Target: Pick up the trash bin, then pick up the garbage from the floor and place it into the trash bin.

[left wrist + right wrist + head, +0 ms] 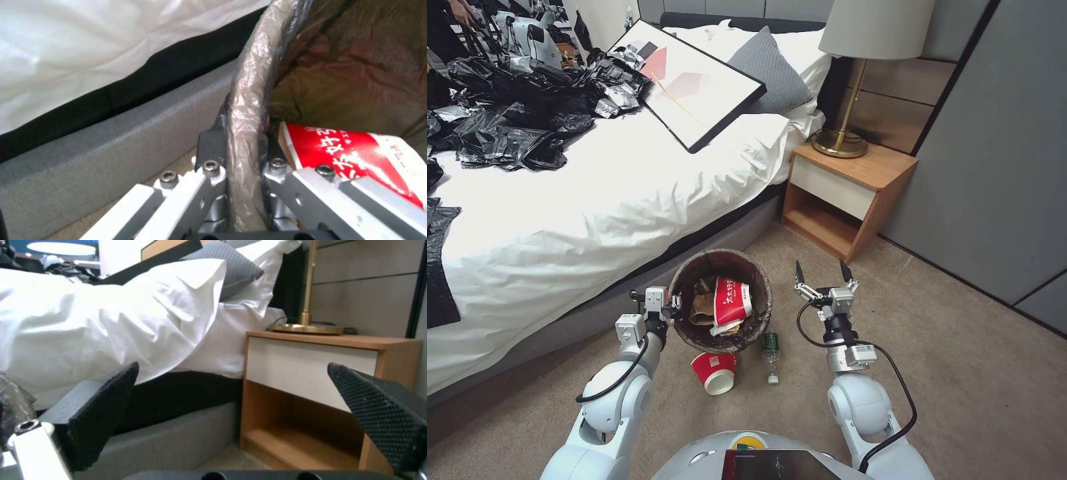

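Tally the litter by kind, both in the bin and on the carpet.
Red paper cups: 2, one in the trash bin, one on the carpet
Clear green-labelled bottle: 1, on the carpet
Crumpled brown paper bag: 1, in the bin
Total: 4

The trash bin [720, 300] is sitting beside the bed [594, 200]; a cup [715, 372] and bottle [770, 357] are lying just before it, the nightstand [854, 193] standing right.

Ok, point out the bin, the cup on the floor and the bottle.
bin [758, 280]: head view, bag-covered rim on the far right side.
cup on the floor [712, 365]: head view, red side wall.
bottle [770, 347]: head view, green label.
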Available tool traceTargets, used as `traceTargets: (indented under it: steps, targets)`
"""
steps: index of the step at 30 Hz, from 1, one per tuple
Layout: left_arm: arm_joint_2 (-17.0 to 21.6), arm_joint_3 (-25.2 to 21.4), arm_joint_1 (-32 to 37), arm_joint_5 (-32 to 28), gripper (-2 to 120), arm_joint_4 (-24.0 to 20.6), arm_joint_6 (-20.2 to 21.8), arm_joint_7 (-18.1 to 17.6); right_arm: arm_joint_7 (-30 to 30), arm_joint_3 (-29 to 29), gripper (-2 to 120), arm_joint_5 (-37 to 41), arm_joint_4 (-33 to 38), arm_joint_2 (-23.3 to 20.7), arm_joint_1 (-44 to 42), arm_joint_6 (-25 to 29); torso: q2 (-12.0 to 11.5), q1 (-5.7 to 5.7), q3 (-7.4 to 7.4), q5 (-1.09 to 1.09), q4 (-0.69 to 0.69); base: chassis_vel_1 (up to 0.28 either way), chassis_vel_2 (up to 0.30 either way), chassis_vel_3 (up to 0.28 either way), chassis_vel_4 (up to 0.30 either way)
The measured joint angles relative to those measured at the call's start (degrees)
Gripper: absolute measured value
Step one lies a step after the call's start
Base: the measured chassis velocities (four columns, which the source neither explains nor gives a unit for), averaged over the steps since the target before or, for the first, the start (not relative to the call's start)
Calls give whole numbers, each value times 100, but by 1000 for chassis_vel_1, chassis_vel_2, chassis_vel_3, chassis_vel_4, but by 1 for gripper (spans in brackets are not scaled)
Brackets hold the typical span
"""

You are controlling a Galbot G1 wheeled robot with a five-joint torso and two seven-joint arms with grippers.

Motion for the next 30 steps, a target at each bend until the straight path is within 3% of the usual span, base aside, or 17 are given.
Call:
traceTargets:
  steps: [6,10,13,14,19,24,27,30]
  targets:
    - [1,-19,-8,-2,3,-15,2,-2,2,2,100,27,-39,-51,138,-23,0,0,0,0,0,0,0,0,0]
    - [-12,-91,-3,1,3,-134,1,-5,51,-92,100,355,-83,-175,399,-425,0,0,0,0,0,0,0,0,0]
    - [-25,-272,-1,3,3,-276,-1,-13,257,-285,100,866,-356,-342,837,-1223,0,0,0,0,1,0,0,0,0]
    - [-25,-272,-1,3,3,-276,-1,-13,257,-285,100,866,-356,-342,837,-1223,0,0,0,0,1,0,0,0,0]
    - [-29,-466,52,-18,3,-350,-1,-18,343,-563,100,1273,-906,-449,1455,-2296,0,0,0,0,1,0,0,0,0]
    - [-46,-492,60,-20,3,-352,-6,-17,381,-750,100,1453,-1313,-438,1725,-2706,0,0,0,0,1,0,0,0,0]
    - [-63,-504,54,-31,3,-352,-9,-19,341,-1003,100,1583,-2166,-399,1979,-3021,0,0,0,0,0,0,0,0,0]
    - [-61,-508,50,-36,3,-344,-12,-19,250,-1105,100,1633,-2558,-396,2036,-3067,0,0,0,0,0,0,0,0,0]
